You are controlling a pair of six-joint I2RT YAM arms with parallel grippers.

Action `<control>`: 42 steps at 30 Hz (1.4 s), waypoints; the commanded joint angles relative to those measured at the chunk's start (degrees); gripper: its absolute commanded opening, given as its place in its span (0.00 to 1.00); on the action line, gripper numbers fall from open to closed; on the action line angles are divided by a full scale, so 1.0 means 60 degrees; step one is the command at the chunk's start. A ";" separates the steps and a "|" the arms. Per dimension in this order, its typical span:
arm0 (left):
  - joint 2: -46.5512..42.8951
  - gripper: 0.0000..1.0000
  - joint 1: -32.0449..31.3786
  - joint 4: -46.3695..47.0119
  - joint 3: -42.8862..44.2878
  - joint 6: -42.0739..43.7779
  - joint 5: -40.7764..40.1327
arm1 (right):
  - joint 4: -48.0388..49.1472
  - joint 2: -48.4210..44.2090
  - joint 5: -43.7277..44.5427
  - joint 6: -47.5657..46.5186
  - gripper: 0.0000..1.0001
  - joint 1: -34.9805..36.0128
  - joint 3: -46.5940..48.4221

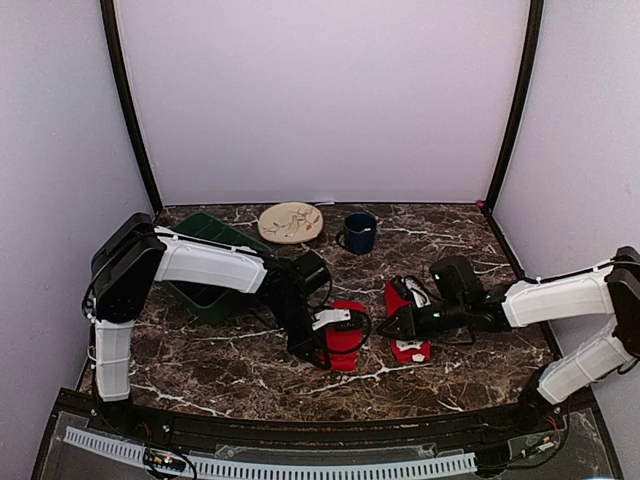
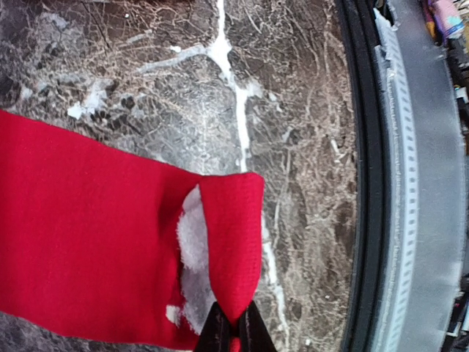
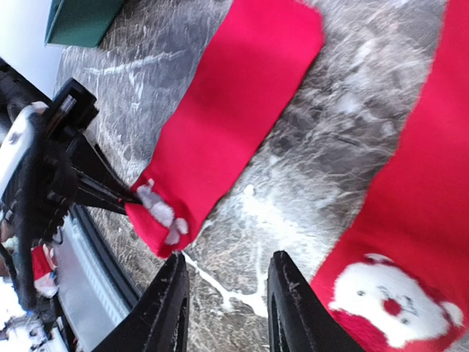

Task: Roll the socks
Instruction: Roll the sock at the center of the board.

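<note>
Two red socks lie on the marble table. The left sock (image 1: 348,338) has its near end, with the white pattern, folded over, and my left gripper (image 1: 322,352) is shut on that fold. In the left wrist view the black fingertips (image 2: 234,331) pinch the folded end of this sock (image 2: 88,249). The right sock (image 1: 411,350) lies under my right gripper (image 1: 393,325). In the right wrist view that gripper (image 3: 229,297) is open and empty over bare table, between the left sock (image 3: 234,103) and the right sock (image 3: 421,198) with its white Santa face.
A green bin (image 1: 205,262) stands at the back left under the left arm. A beige plate (image 1: 290,222) and a dark blue mug (image 1: 358,232) stand at the back. The table's near edge has a black rail (image 2: 366,220).
</note>
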 commanded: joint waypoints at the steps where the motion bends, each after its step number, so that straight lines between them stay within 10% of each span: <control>1: 0.0246 0.00 0.0217 -0.1159 0.0487 -0.0222 0.1570 | 0.0364 -0.0821 0.1390 -0.0177 0.35 0.0327 -0.0359; 15: 0.1076 0.00 0.0377 -0.1932 0.1025 -0.0128 0.3019 | -0.0539 -0.1962 0.4718 -0.1845 0.35 0.2811 -0.0144; 42: 0.1890 0.00 0.0438 -0.2368 0.1285 -0.0103 0.3821 | -0.2136 -0.0626 0.5228 -0.3753 0.39 0.5699 0.1153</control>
